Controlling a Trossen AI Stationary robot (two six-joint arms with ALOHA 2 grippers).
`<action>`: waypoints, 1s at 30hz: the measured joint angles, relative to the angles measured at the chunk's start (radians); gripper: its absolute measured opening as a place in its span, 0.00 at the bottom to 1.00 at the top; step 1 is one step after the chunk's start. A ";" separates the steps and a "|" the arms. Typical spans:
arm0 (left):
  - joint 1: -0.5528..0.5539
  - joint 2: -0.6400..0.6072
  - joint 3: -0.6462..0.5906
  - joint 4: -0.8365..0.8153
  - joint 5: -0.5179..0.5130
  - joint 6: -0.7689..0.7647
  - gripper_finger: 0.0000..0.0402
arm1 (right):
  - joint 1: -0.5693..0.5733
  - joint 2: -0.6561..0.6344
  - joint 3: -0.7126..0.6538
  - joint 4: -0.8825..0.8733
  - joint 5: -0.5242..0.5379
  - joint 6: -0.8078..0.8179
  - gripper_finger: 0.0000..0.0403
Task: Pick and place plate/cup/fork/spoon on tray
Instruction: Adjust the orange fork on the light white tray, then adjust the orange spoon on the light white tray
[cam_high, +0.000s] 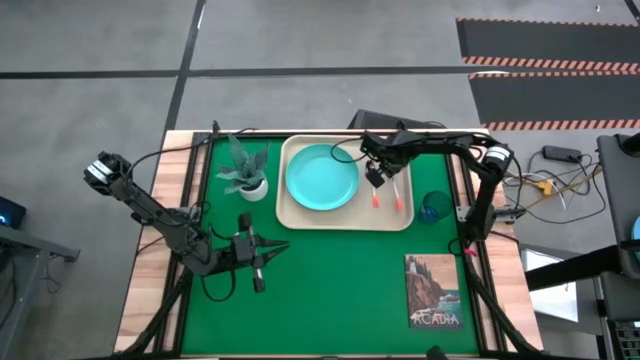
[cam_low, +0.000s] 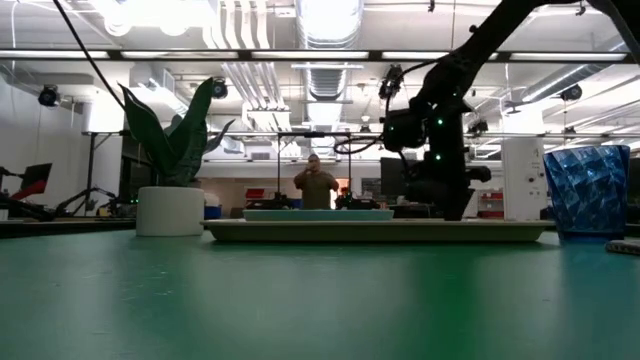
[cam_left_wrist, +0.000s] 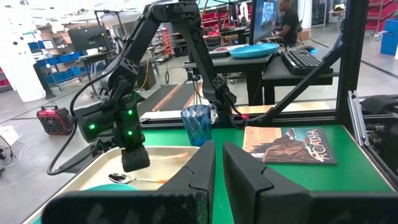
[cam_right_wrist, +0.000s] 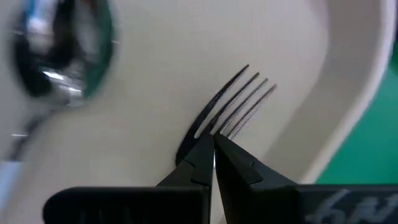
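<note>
The beige tray (cam_high: 400, 222) lies at the table's far middle. The turquoise plate (cam_high: 322, 178) lies on its left half. The spoon (cam_high: 375, 197) and the fork (cam_high: 397, 200), both with orange-red handles, lie on its right half. The spoon's bowl (cam_right_wrist: 62, 56) shows beside the fork's tines (cam_right_wrist: 245, 99). The blue cup (cam_high: 435, 207) stands on the green mat just right of the tray. My right gripper (cam_high: 377, 178) is low over the tray's right half, shut at the fork. My left gripper (cam_high: 280, 247) is held high over the table's left front, fingers close together, holding nothing. My right gripper is shut where the fork's tines (cam_right_wrist: 233, 115) join the neck; the fingertips (cam_right_wrist: 205, 155) hide the exact spot. The fingers come from above, pointing down at the tray. The tines stick out past the fingertips, close over the tray floor, and the handle (cam_high: 398, 206) lies on the tray.
A white-potted green plant (cam_high: 248, 175) stands left of the tray. A picture book (cam_high: 434, 290) lies at the near right. Bare green mat lies between my left gripper and the book. A person (cam_low: 317, 185) stands in the room beyond the table.
</note>
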 joint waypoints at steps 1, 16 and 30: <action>0.000 0.000 0.000 0.000 0.000 0.000 0.04 | 0.003 -0.004 0.008 -0.003 -0.012 0.008 0.03; -0.004 0.000 -0.001 -0.048 0.000 -0.010 0.04 | 0.167 -0.272 -0.003 -0.035 -0.012 0.058 0.03; -0.011 0.017 -0.138 -0.069 0.002 -0.388 0.04 | 0.422 -0.691 -0.385 0.522 -0.011 -0.023 0.03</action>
